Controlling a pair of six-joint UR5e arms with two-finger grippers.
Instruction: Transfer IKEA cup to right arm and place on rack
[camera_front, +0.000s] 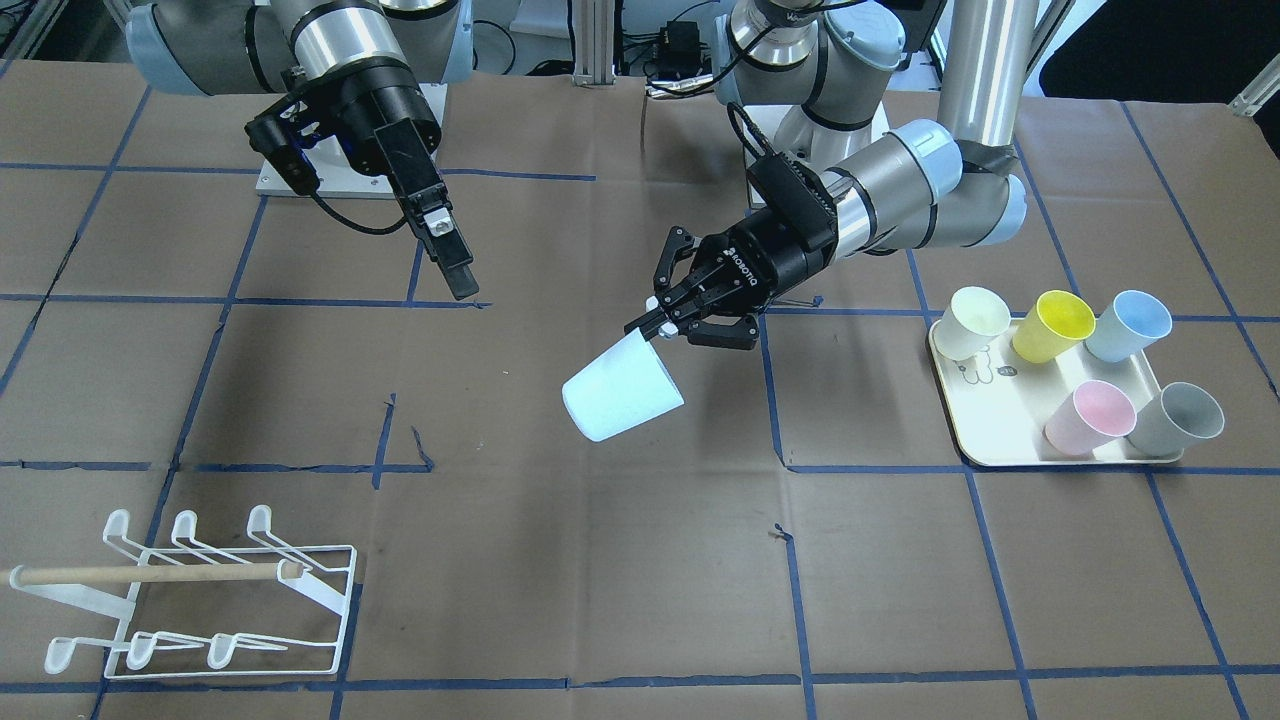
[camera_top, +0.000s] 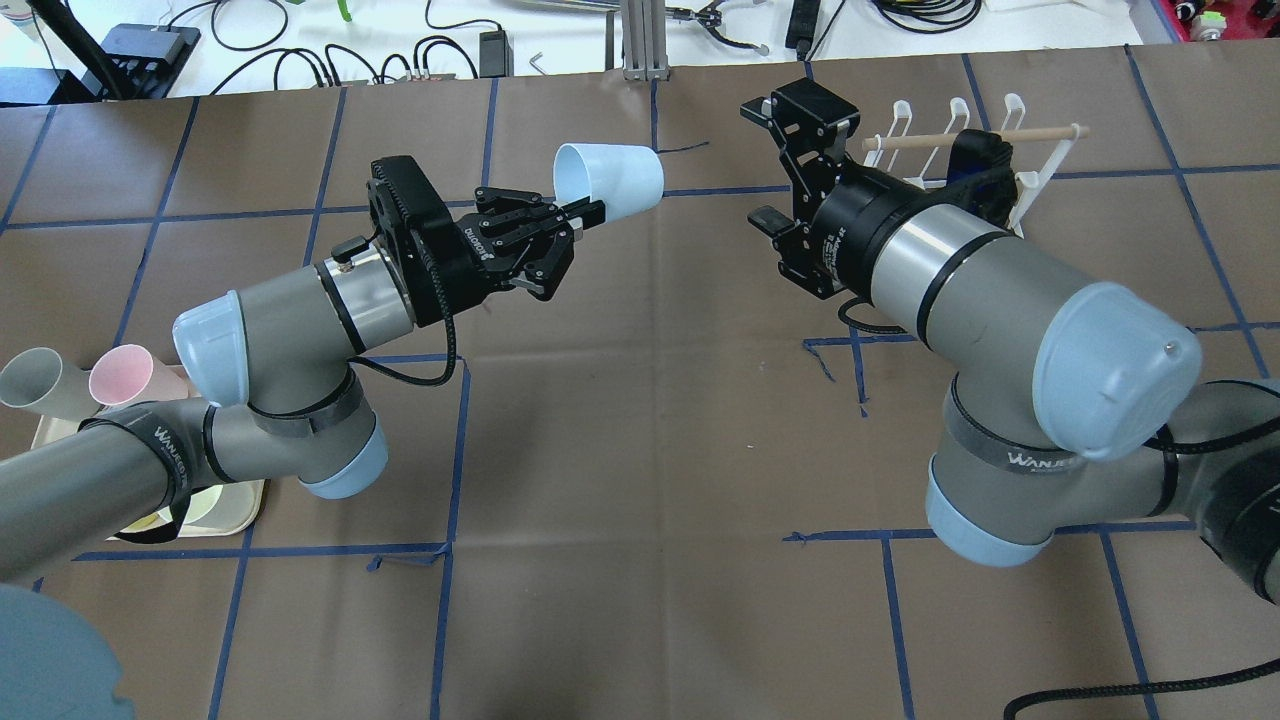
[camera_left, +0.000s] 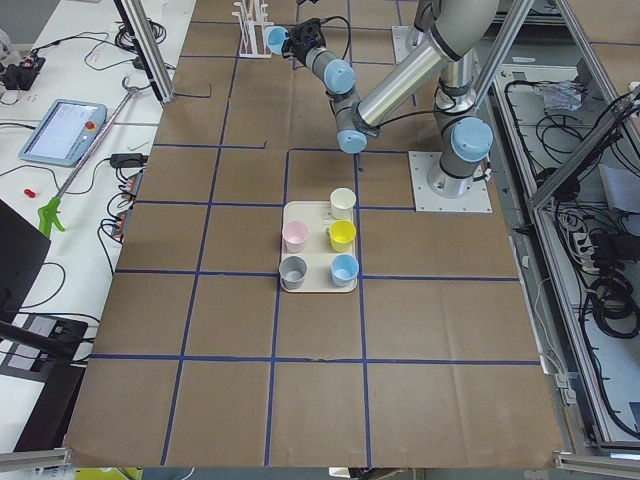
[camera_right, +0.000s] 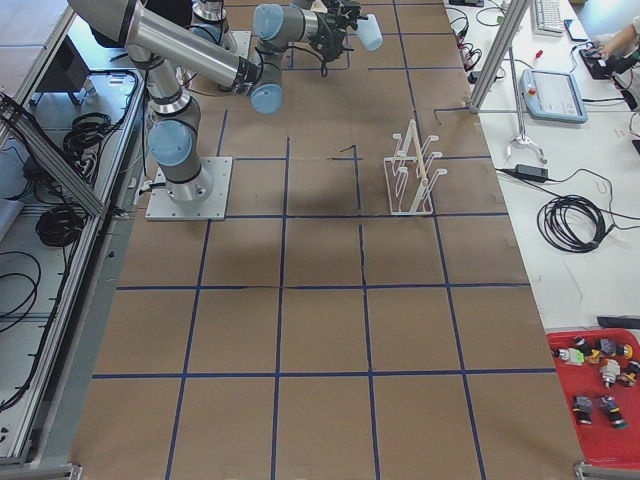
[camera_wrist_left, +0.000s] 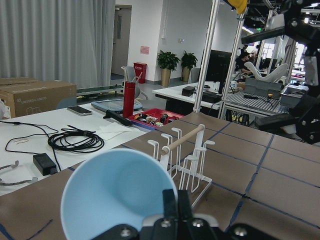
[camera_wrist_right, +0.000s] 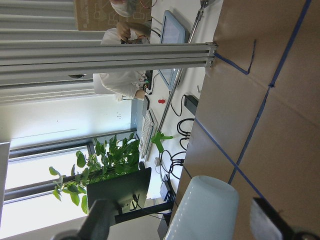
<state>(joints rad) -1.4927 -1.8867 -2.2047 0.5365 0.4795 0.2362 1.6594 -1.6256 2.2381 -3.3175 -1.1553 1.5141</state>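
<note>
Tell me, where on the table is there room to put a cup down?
The big bare stretch between the rack and the tray is free, below the held cup. The tray is crowded: five cups, one bare corner.

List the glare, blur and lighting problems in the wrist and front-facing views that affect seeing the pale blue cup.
Right wrist view: picture turned sideways, window at lower left blown out, right gripper with fingers out of focus, cup slightly soft. Left wrist view: cup sharp and evenly lit, filling the foreground. Front-facing view: cup washed nearly white, soft shadows on the brown table.
</note>
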